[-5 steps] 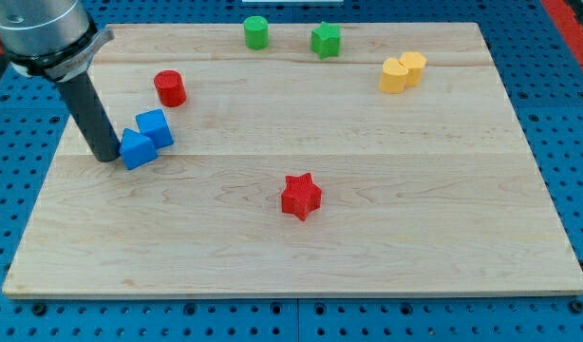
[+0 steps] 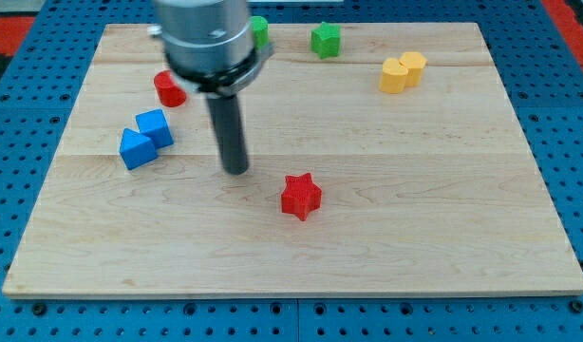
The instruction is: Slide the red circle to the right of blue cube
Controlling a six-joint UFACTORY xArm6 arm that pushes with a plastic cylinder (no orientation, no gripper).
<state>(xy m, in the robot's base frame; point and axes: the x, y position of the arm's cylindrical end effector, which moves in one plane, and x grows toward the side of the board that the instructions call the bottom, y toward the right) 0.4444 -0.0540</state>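
The red circle point(image 2: 167, 90) stands at the view's upper left of the wooden board point(image 2: 415, 190), partly hidden by the arm's head. The blue cube point(image 2: 155, 127) sits below it, touching a second blue block point(image 2: 136, 150) at its lower left. My tip point(image 2: 236, 170) rests on the board to the right of the blue blocks, well apart from them, and to the upper left of the red star point(image 2: 300, 196). It touches no block.
A green circle point(image 2: 260, 30), partly behind the arm, and a green star point(image 2: 325, 39) sit at the view's top. Two yellow blocks point(image 2: 403, 72) touch each other at the upper right.
My tip has moved from the left side of the lower blue block to the right, past both blue blocks. The blocks have not visibly moved.
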